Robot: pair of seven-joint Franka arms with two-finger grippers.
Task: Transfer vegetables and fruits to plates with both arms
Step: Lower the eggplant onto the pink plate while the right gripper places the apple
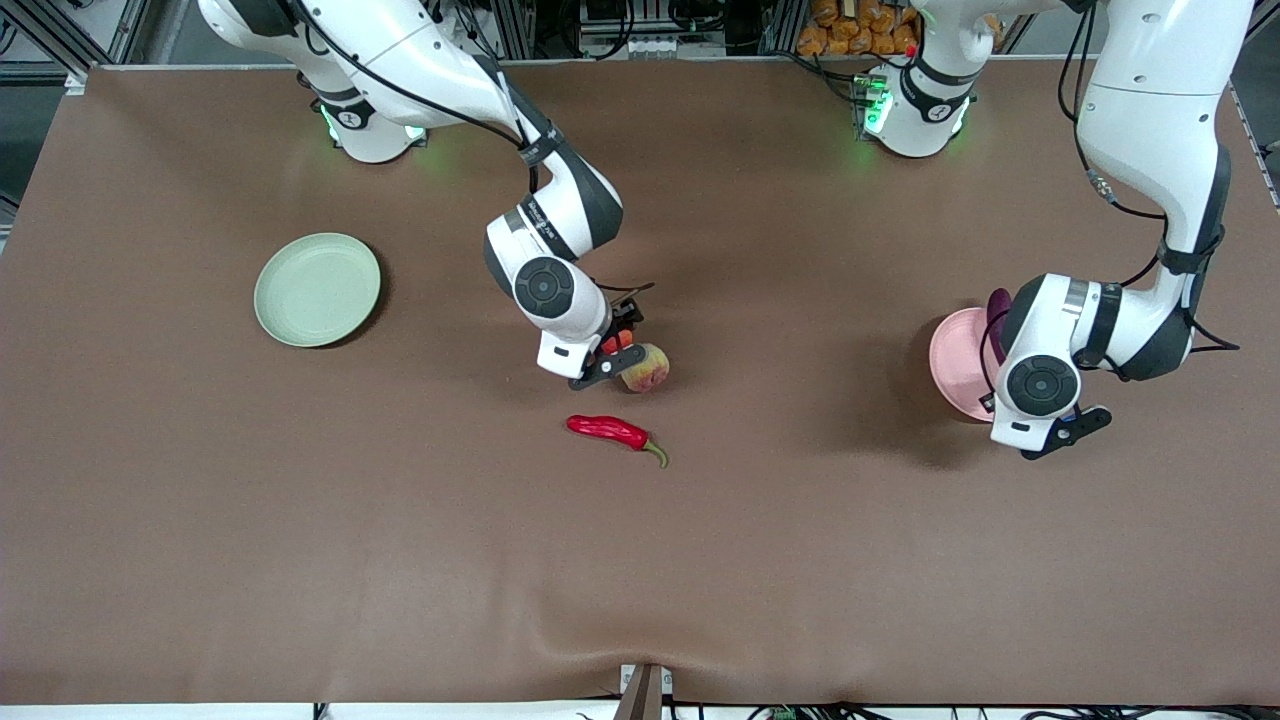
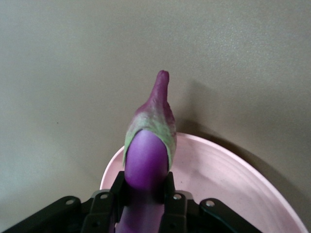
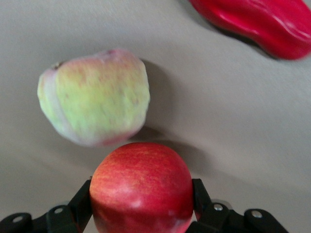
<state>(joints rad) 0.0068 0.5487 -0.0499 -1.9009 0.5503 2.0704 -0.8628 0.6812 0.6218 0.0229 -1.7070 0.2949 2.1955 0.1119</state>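
My right gripper (image 3: pixel 142 196) is down at mid-table, its fingers (image 3: pixel 81 200) pressed against both sides of the round red fruit (image 3: pixel 142 187) (image 1: pixel 615 342). The yellow-pink peach (image 1: pixel 646 367) (image 3: pixel 95 97) lies right beside it on the mat. The red chili (image 1: pixel 610 431) (image 3: pixel 257 24) lies a little nearer the front camera. My left gripper (image 2: pixel 145 190) is shut on the purple eggplant (image 2: pixel 146 158) (image 1: pixel 998 303), holding it over the pink plate (image 1: pixel 952 365) (image 2: pixel 223 177), stem end past the rim. The pale green plate (image 1: pixel 317 289) sits toward the right arm's end.
A brown mat (image 1: pixel 300 550) covers the whole table. The left arm's wrist hangs over the pink plate and hides part of it in the front view.
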